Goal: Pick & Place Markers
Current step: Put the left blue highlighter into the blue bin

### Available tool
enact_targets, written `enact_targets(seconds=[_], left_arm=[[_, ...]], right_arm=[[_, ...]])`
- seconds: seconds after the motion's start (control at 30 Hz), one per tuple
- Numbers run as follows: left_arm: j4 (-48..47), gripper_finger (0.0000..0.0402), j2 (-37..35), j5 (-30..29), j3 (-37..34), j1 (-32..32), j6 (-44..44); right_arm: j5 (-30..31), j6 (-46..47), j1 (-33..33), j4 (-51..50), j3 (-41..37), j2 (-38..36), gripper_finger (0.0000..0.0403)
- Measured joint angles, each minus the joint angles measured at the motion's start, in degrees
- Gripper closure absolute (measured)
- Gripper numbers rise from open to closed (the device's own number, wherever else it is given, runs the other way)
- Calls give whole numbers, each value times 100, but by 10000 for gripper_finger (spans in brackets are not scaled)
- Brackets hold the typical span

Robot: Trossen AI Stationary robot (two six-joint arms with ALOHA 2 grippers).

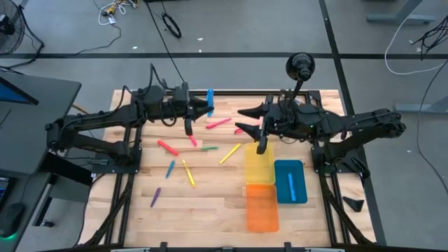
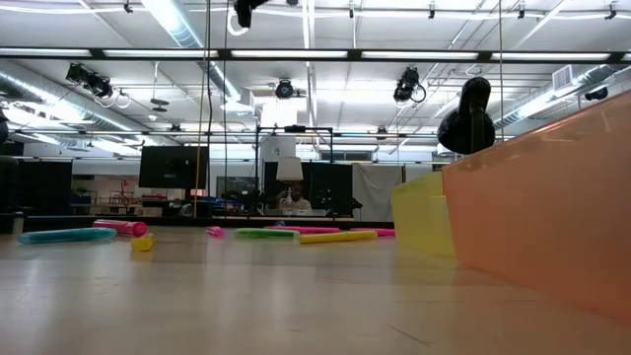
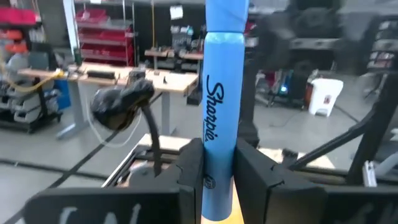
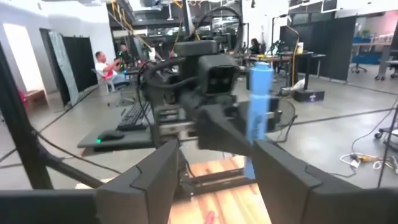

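From above, my left gripper [image 1: 210, 105] was raised over the far edge of the table [image 1: 210, 210], pinching a blue marker [image 1: 209, 99] whose long axis ran straight up and down, crosswise to my fingers. My right gripper [image 1: 241, 112] faced it from near by, fingers apart, holding nothing. A second blue marker [image 1: 291, 185] already lay in the blue tray [image 1: 299, 171]; the yellow tray [image 1: 260, 168] and orange tray [image 1: 262, 210] looked empty. Loose markers [image 1: 187, 157] lay scattered between my arms.

At table height, neither gripper showed; several markers lay flat on the wood, the yellow one [image 2: 335, 237] nearest the trays.

Through my left wrist camera, the marker stood up between my fingers [image 3: 189, 177], clamped low on the barrel, most of its length projecting beyond them.

Through my right wrist camera, my own fingers [image 4: 155, 171] stood wide apart, with the marker upright in the left gripper ahead.

Risk, as judged: the grip sat near one end, so a bump during a hand-over could pivot or drop it. I could not tell which end was capped.
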Motion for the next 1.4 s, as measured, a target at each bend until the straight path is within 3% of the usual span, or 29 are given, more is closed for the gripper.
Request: enact_targets(seconds=[0.37, 0.8, 1.03, 1.17, 1.4], left_arm=[[480, 336, 32, -500, 91, -707, -38], [-243, 336, 1051, -339, 1553, -1084, 190], [-377, 336, 1469, -95, 2003, -1100, 189], [-429, 336, 1518, -92, 2033, -1127, 191], [-494, 335, 1514, -234, 2033, -1129, 208]], right_arm=[[-268, -378, -105, -69, 442, 314, 175], [-303, -509, -94, 416, 444, 399, 175], [-318, -373, -79, 439, 444, 397, 178], [-318, -354, -54, 430, 444, 397, 207], [-288, -516, 50, 422, 444, 352, 300]])
